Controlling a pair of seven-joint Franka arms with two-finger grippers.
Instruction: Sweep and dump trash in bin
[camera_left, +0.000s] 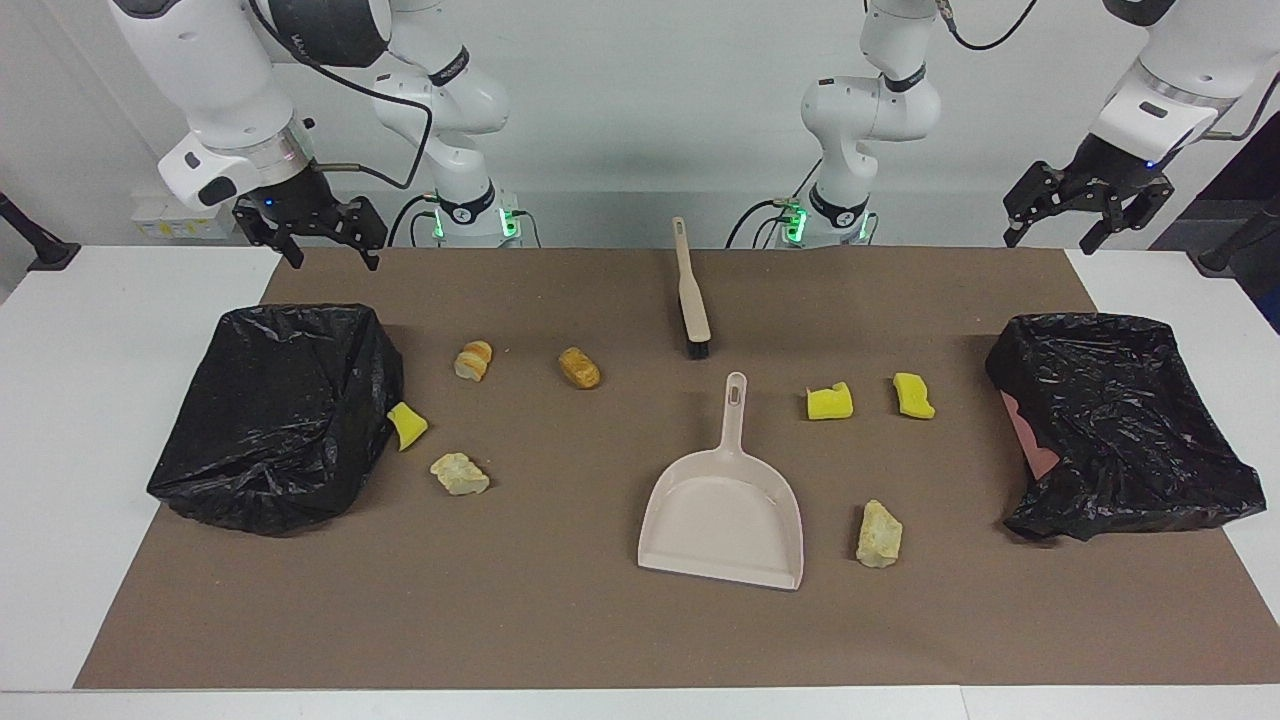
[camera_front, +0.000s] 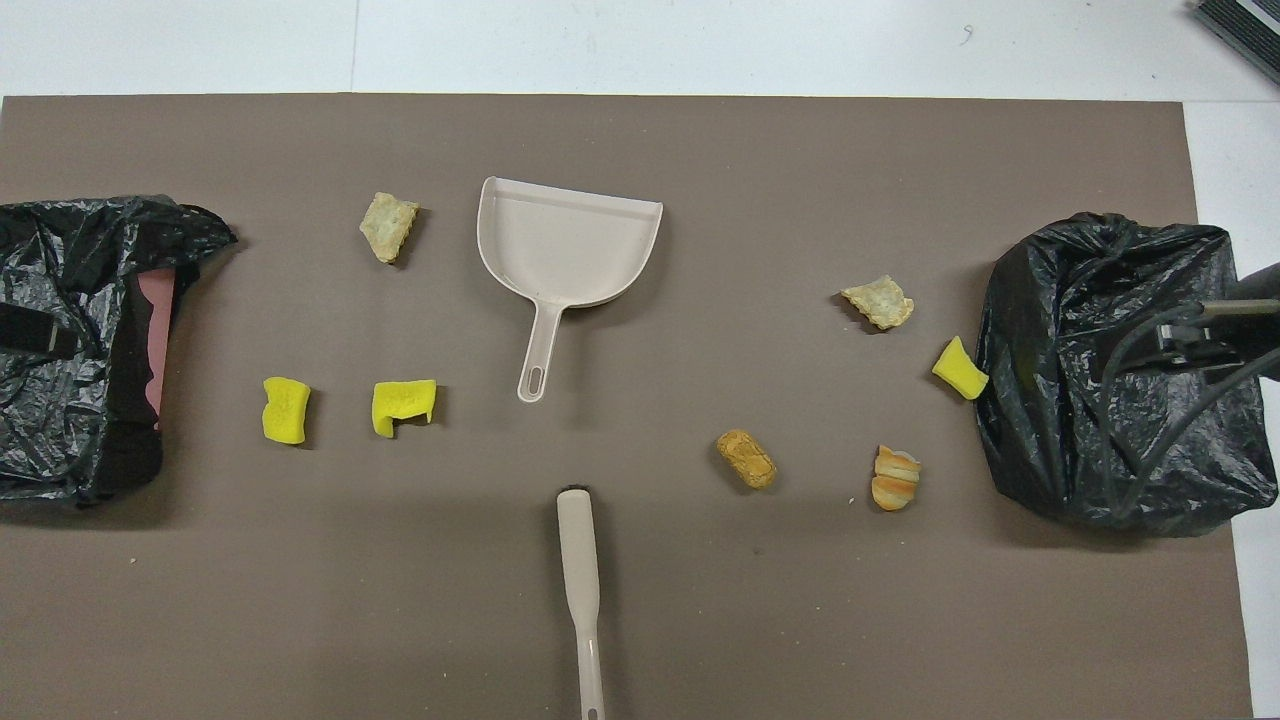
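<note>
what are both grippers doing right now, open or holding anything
left gripper: open, empty, up in the air near the table's edge.
right gripper: open, empty, raised above the mat's edge.

Matt brown paper-like mat (camera_left: 560, 610) over smooth white table (camera_left: 90, 400). Crinkled glossy black plastic bin liners (camera_left: 285, 410) (camera_left: 1120, 420). Smooth beige plastic dustpan (camera_left: 722, 515), slight sheen. Porous bright yellow sponge chunks (camera_left: 829, 402); rough, crusty tan bread-like lumps (camera_left: 879, 535).

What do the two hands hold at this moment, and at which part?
Nothing. The left hand and the right hand are both open and empty, up in the air. The brush and dustpan lie untouched on the mat.
</note>
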